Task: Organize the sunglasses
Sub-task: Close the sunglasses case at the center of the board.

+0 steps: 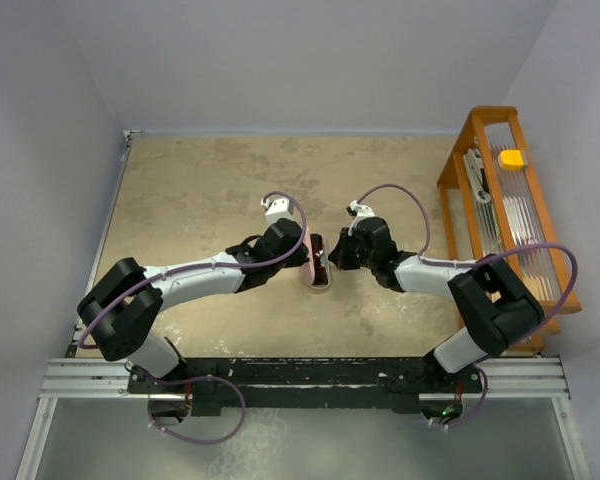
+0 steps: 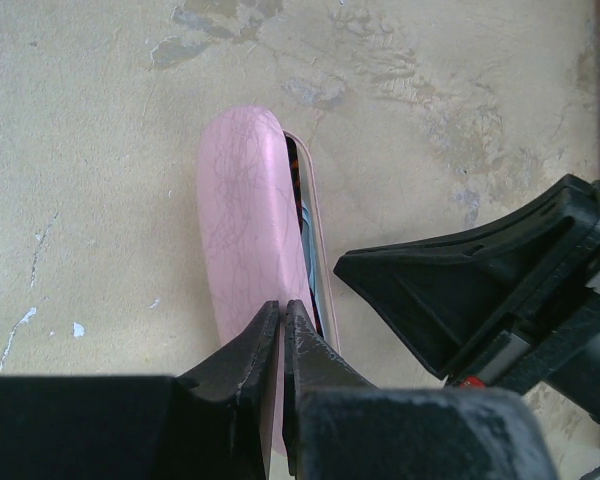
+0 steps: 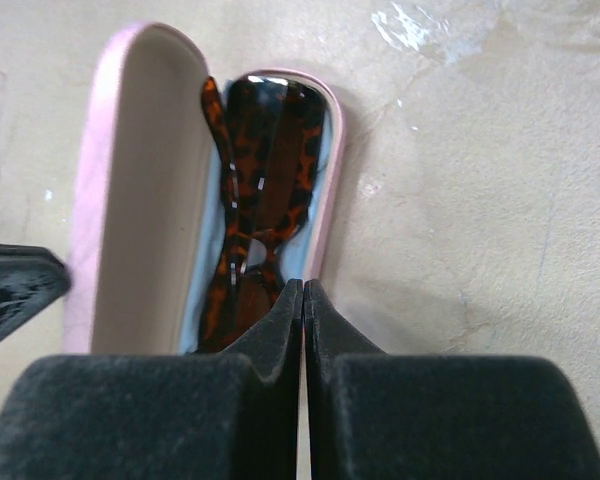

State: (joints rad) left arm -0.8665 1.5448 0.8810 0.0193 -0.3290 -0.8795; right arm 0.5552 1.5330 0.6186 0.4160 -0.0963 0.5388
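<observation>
The sunglasses [image 3: 265, 170], tortoise-brown with dark lenses, lie folded in the base of an open pink case [image 3: 145, 180] on a light blue cloth [image 3: 323, 200]. The case stands at mid-table between both arms [image 1: 320, 262]. My left gripper [image 2: 282, 305] is shut on the edge of the raised pink lid [image 2: 245, 210]. On the other side, my right gripper [image 3: 303, 285] is also shut, its tips at the near rim of the case base beside the glasses. In the left wrist view the glasses show only as a dark sliver in the lid gap.
An orange wooden rack [image 1: 510, 210] stands along the table's right edge, with a yellow block [image 1: 512, 158] and pale items on it. The table top [image 1: 200, 190] is worn beige, walled at the back and left.
</observation>
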